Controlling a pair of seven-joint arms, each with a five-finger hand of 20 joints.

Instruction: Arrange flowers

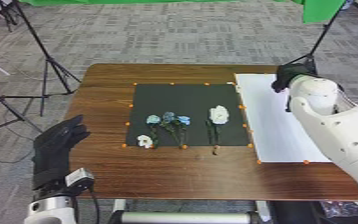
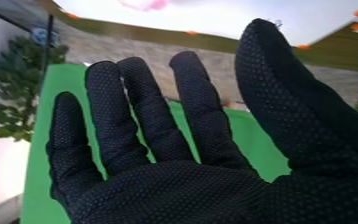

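Head view: right hand (image 1: 288,75) at one o'clock of the worktop (image 1: 184,175), at the far end of the white sheet (image 1: 282,130); contact can't be told. Right wrist view: fingers straight and spread, thumb wide, palm bare, nothing held. A pink patch (image 2: 144,4) shows on the white there; green cloth (image 2: 55,165) beyond. Black mat (image 1: 184,95) just inward of the sheet. On it, large white flower (image 1: 219,114) at three o'clock, three blue flowers (image 1: 168,117) bunched toward nine, small white flower (image 1: 144,141) at seven; long stems trail toward six. Orange markers (image 1: 184,146) round the mat. Left hand (image 1: 55,145) at nine o'clock, worktop's edge, fingers loosely extended, empty.
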